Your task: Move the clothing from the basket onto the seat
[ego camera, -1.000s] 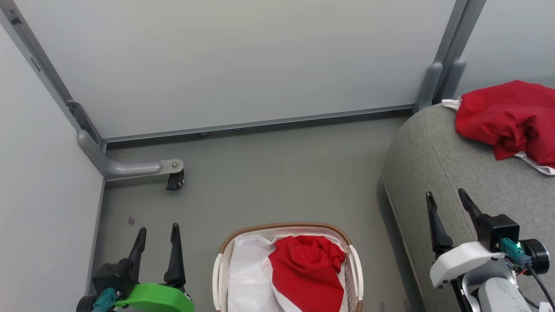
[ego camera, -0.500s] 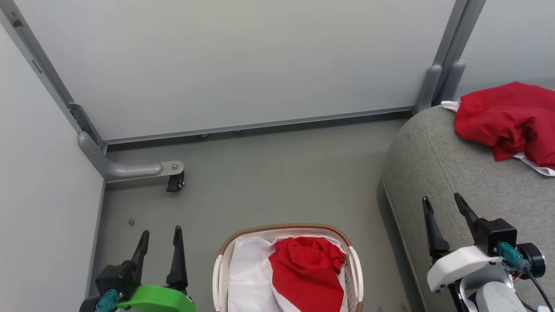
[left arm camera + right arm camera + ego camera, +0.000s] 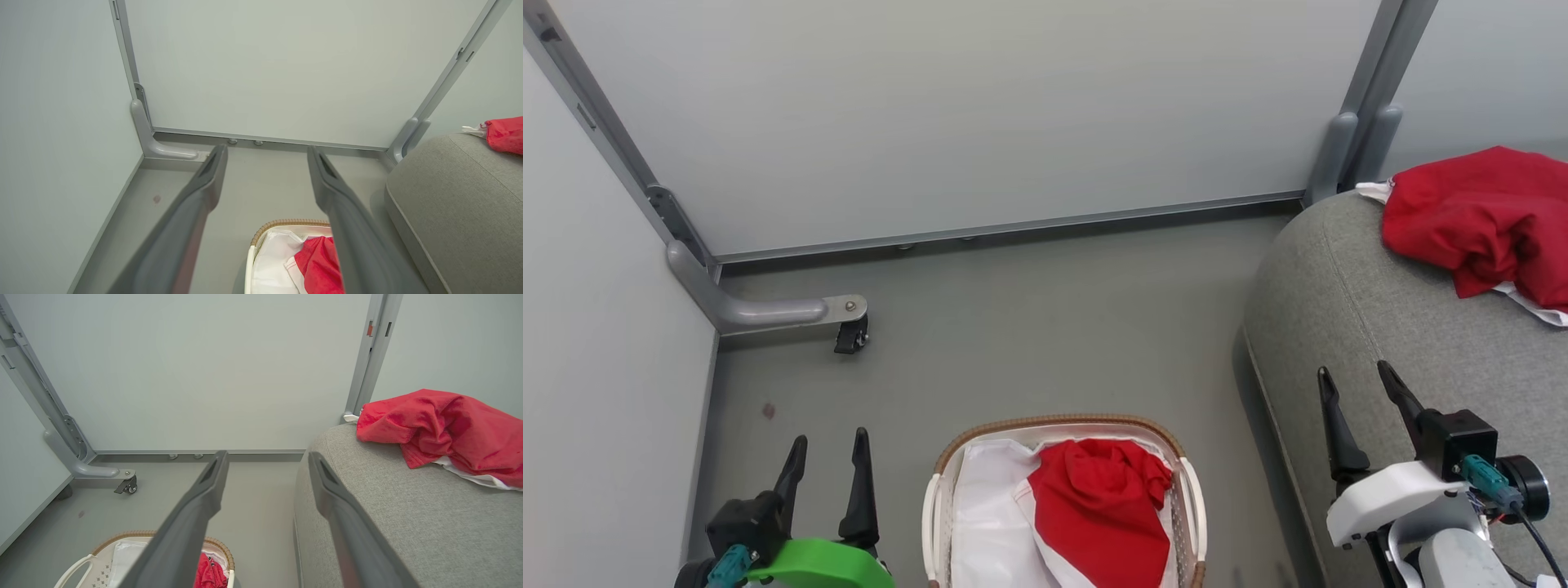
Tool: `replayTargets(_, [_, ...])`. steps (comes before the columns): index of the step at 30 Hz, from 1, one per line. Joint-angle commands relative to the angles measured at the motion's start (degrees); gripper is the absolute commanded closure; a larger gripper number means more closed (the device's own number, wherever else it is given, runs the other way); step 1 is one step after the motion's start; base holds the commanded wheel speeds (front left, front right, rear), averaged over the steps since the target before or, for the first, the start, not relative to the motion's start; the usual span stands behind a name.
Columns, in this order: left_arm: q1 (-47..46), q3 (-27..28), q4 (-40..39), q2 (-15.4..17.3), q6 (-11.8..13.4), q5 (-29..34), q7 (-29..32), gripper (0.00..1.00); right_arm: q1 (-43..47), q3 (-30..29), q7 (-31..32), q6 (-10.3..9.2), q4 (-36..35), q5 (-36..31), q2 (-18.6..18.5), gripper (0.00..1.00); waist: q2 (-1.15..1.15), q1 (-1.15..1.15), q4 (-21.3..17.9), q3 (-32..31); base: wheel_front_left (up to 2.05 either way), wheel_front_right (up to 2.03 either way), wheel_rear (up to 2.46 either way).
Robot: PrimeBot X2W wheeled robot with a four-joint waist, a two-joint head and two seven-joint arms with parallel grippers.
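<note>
While a red top (image 3: 1098, 514) lies in the basket (image 3: 1054, 421) on the floor (image 3: 1045, 327), a second red top (image 3: 1478, 212) lies on the grey seat (image 3: 1347, 310). The left claw (image 3: 831, 434), beside the basket, and the right claw (image 3: 1352, 368), by the seat, both stand wide, holding nothing.

The seat (image 3: 1347, 327) is grey woven cloth, matt and slightly coarse. The clothing (image 3: 1098, 514) is thin red cloth, soft and crumpled. The basket (image 3: 1054, 421) is smooth white plastic with a brown woven rim; its liner (image 3: 984, 506) is thin white cloth. The floor (image 3: 1029, 327) looks matt, smooth grey; the frame (image 3: 760, 312) satin grey metal.
</note>
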Motion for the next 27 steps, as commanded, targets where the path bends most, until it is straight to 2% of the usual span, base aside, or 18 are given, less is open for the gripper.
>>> replayTargets(1, [-1.12,-0.25,0.09,0.06,-0.21,0.48,-0.05,0.0,-0.59,-0.18,-0.1,-0.07,-0.52,0.16,-0.2,0.0,0.0,0.0,-0.24,1.12,0.0,0.0,0.0])
replayTargets(7, [-5.77,-2.49,1.34,0.05,-0.85,2.22,-0.05,0.0,-3.17,-1.41,-0.11,-0.07,-1.9,-0.22,-0.2,0.0,0.0,0.0,-0.95,6.45,0.0,0.0,0.0])
replayTargets(12, [-12.06,-5.42,4.6,0.08,-1.47,2.28,-0.05,0.0,-6.64,-2.27,-0.1,-0.07,-3.34,-0.58,-0.21,0.0,0.0,0.0,-2.26,13.44,0.0,0.0,0.0])
replayTargets(19, [-21.51,-8.32,10.23,0.14,-1.69,2.07,-0.05,0.0,-12.6,-2.43,-0.1,-0.07,-5.58,0.24,-0.18,0.0,0.0,0.0,-6.28,25.07,0.0,0.0,0.0])
replayTargets(27, [-30.46,-13.66,17.61,0.2,-2.07,6.38,-0.05,0.0,-17.49,-2.2,-0.1,-0.07,-7.47,3.0,-0.16,0.0,0.0,0.0,-10.94,35.38,0.0,0.0,0.0])
